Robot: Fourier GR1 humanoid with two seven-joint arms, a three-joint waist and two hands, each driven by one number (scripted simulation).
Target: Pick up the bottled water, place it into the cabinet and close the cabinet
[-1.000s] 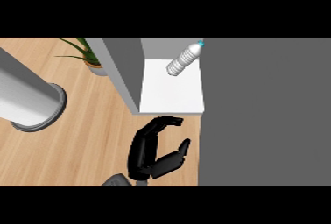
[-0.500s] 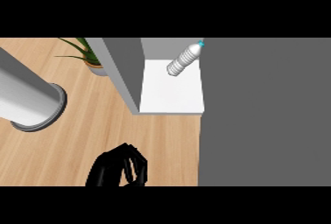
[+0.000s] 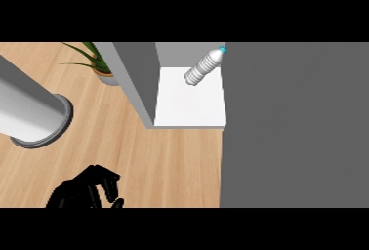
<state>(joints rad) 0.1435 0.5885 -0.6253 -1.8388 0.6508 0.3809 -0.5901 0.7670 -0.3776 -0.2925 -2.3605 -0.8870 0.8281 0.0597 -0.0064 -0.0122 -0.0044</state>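
The bottled water (image 3: 202,68), clear with a blue cap, lies tilted at the back of the cabinet's white floor (image 3: 191,105), its cap against the right side. The cabinet's grey door (image 3: 296,127) stands open and fills the right of the head view. My left hand (image 3: 83,193) is low at the bottom left over the wooden counter, far from the cabinet. Its fingers are loosely bent and hold nothing. My right hand does not show.
The cabinet's grey left wall (image 3: 137,80) separates the shelf from a potted plant (image 3: 97,61) at the back. A large grey cylinder (image 3: 29,114) stands on the counter at the left. Bare wood (image 3: 173,161) lies in front of the cabinet.
My left hand has pulled back from just in front of the cabinet's floor to the lower left edge. The bottle and the door have not moved.
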